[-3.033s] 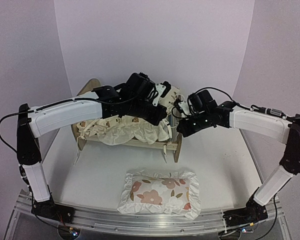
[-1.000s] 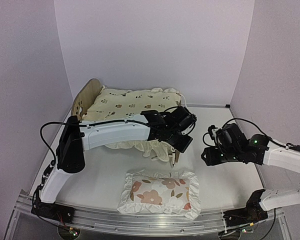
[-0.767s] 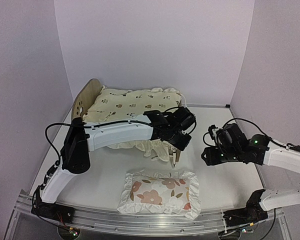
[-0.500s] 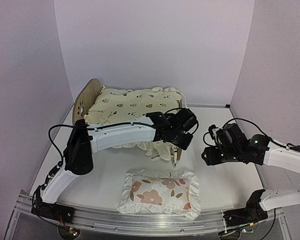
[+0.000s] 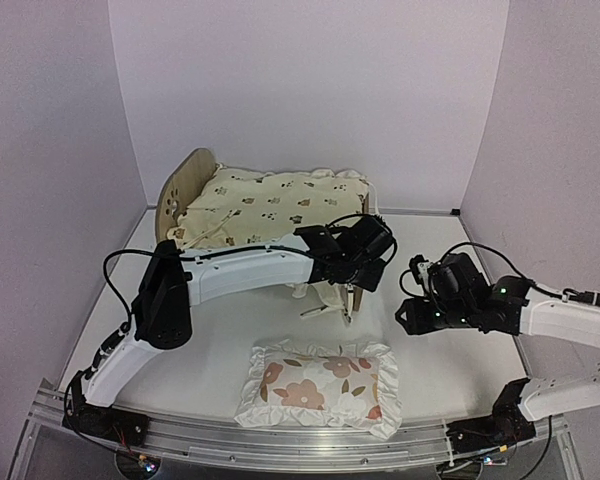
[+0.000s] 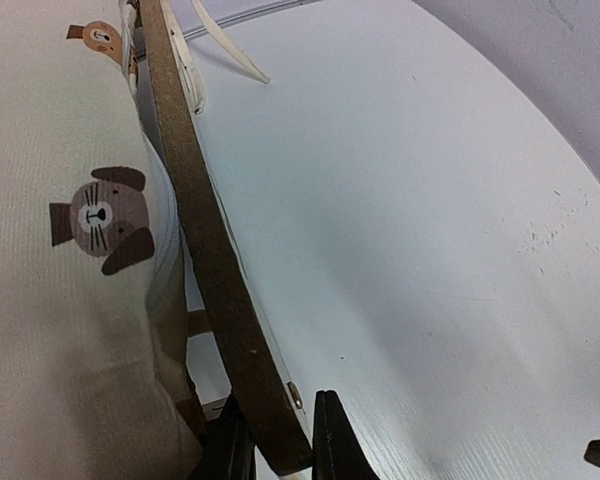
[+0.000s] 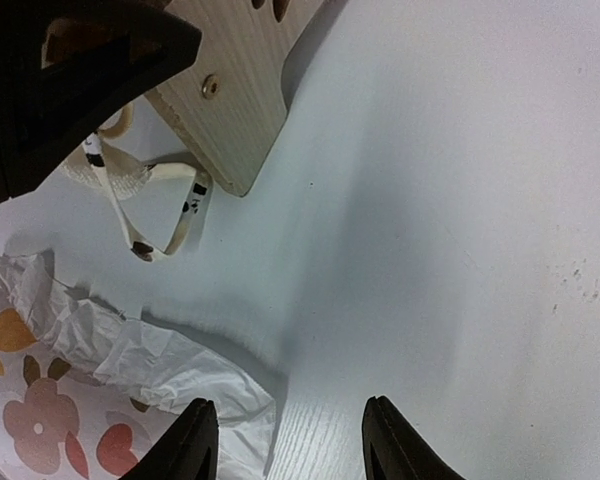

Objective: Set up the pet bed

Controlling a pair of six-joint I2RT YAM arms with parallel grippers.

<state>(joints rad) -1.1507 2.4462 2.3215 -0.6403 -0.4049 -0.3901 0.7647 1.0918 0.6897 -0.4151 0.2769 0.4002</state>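
The pet bed (image 5: 184,186), a light-wood frame with a rounded headboard, stands at the back left with the cream animal-print cushion (image 5: 270,205) lying on it. My left gripper (image 5: 355,288) is at the foot end. In the left wrist view it (image 6: 280,447) is shut on the thin wooden footboard (image 6: 205,270), one finger on each side of the board. My right gripper (image 5: 404,316) hovers low over the table right of the footboard. It (image 7: 290,432) is open and holds nothing.
A white ruffled pillow with red-brown flowers (image 5: 318,385) lies at the front centre, and its edge (image 7: 100,355) is just left of my right gripper. Cream tie strings (image 7: 145,190) hang below the footboard corner (image 7: 235,100). White walls enclose the table.
My left gripper has shut on the footboard, and the bed has shifted a little toward the back. My right gripper has edged left.
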